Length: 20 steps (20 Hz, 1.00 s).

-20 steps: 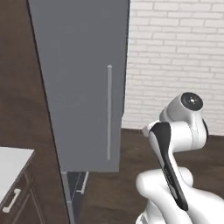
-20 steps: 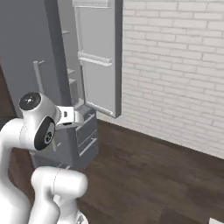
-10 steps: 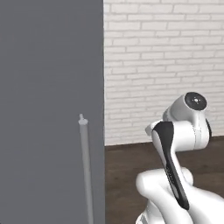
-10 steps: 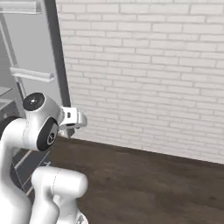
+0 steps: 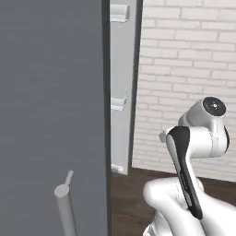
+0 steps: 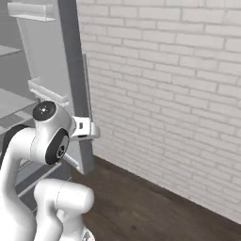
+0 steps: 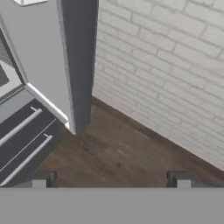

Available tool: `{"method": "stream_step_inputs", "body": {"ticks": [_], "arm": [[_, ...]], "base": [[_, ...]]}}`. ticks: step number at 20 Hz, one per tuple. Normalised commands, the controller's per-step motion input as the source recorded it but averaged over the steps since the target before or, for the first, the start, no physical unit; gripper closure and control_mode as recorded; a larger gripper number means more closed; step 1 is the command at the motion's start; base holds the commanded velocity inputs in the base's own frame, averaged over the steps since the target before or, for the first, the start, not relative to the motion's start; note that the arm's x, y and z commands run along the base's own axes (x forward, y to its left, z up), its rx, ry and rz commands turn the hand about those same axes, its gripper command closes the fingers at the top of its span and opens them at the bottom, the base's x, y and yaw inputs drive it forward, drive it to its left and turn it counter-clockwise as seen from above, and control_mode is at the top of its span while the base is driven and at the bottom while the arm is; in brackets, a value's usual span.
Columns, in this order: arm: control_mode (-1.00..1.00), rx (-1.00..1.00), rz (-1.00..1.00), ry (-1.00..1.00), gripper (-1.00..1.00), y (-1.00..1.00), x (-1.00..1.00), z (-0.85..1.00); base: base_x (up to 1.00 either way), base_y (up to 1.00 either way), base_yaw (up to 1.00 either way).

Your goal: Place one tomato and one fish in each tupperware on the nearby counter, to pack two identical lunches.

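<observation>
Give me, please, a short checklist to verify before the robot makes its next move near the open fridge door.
1. Gripper open: ok, the finger tips stand far apart.
2. Gripper empty: ok, nothing lies between the fingers, only dark wood floor beyond.
3. Fridge door open: ok, its inner shelves face the arm.
4. Tomato or fish located: cannot tell.
5. Tupperware and counter located: cannot tell.
6. Room beside the brick wall: ok, the floor between door and wall is bare.
</observation>
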Motion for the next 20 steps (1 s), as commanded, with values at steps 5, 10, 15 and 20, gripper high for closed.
{"method": "stream_step_inputs", "body": {"ticks": [5, 10, 15, 20], "arm": [[1.00, 0.00, 0.00, 0.00, -1.00, 0.00, 0.00, 0.00], [1.00, 0.00, 0.00, 0.00, -1.00, 0.00, 0.00, 0.00], [1.00, 0.00, 0.00, 0.00, -1.00, 0.00, 0.00, 0.00], [1.00, 0.00, 0.00, 0.00, -1.00, 0.00, 0.00, 0.00]], "base": [[-0.15, -0.52, 0.71], [-0.02, -0.71, 0.67], [0.06, -0.49, 0.73], [0.21, -0.24, 0.74]]}}
